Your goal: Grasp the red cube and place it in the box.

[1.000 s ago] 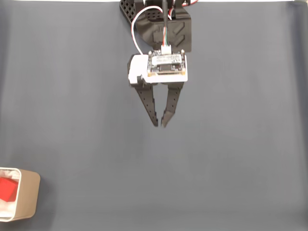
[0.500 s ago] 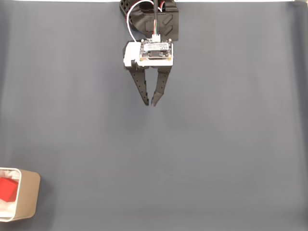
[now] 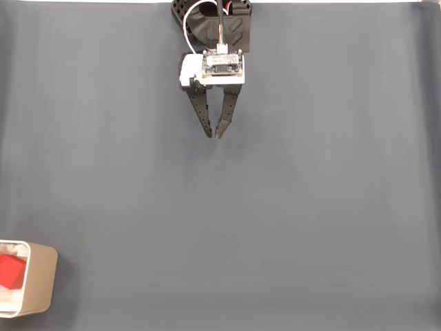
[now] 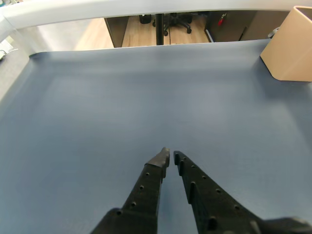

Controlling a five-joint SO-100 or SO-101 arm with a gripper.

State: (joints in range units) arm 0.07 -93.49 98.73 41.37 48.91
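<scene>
One small bright-red matte cube (image 3: 8,272) lies inside the one beige open-topped box with a white interior (image 3: 41,279), at the fixed view's lower left corner. The single black two-finger tool (image 3: 213,135), well apart near the top of the grey surface (image 3: 310,207), is closed and empty, fingertips nearly touching.

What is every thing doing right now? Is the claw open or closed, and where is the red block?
gripper: shut, fingertips nearly touching, holding nothing, above the mat near the top of the fixed view.
red cube: inside the box, resting on its white interior.
box: upright, open-topped, at the bottom left edge of the fixed view, far from the gripper.
grey mat: flat.
</scene>
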